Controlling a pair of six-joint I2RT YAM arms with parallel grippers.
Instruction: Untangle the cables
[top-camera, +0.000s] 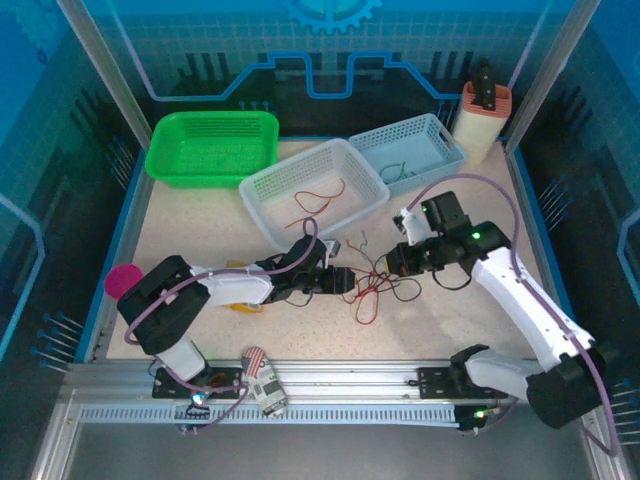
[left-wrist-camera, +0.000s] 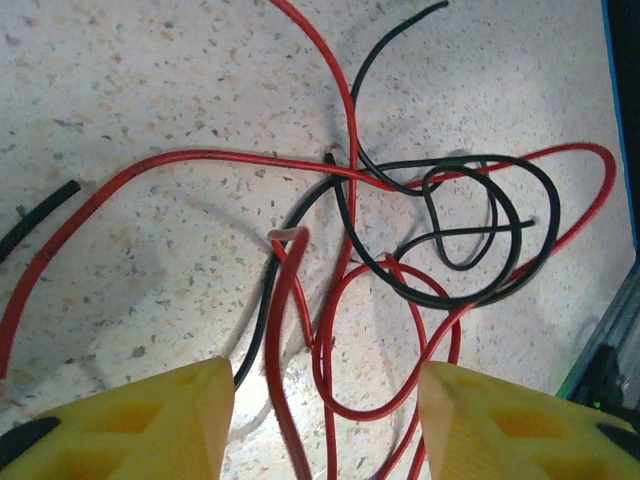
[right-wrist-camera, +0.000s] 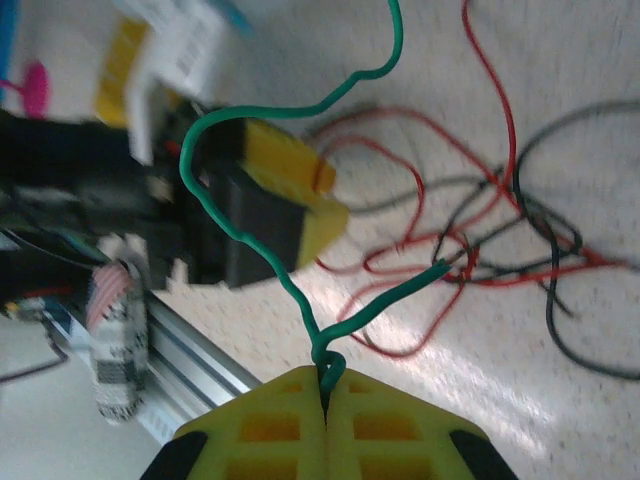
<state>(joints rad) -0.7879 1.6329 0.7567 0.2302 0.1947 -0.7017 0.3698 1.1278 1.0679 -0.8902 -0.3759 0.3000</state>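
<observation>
Seen from above, a speckled table (top-camera: 200, 225) carries a loose tangle of thin cables (top-camera: 375, 290) at its centre, between the two arms. The left gripper (top-camera: 345, 280) comes in low from the left and the right gripper (top-camera: 395, 262) from the right. Both are close to the tangle.

In the left wrist view, the left gripper (left-wrist-camera: 325, 400) has its yellow fingers (left-wrist-camera: 170, 420) spread wide apart and grips nothing. A red cable (left-wrist-camera: 250, 158) and a black cable (left-wrist-camera: 500, 200) lie crossed and looped on the table ahead of the fingers. Red strands run down into the gap between the fingers, touching neither.

In the right wrist view, the right gripper (right-wrist-camera: 326, 378) has its jaws pressed together on a green cable (right-wrist-camera: 240, 230). The cable is pinched at a small kink at the fingertips and rises away in a wavy line. Beyond it lies the red and black tangle (right-wrist-camera: 480, 250) — flat on the table — with a yellow finger of the left gripper (right-wrist-camera: 290, 175) just beside it.

At the back of the table stand three baskets: a green basket (top-camera: 165, 130) and a white basket (top-camera: 265, 205) holding a red wire (top-camera: 315, 200), plus a pale blue basket (top-camera: 452, 148) holding a dark wire (top-camera: 400, 170).
</observation>
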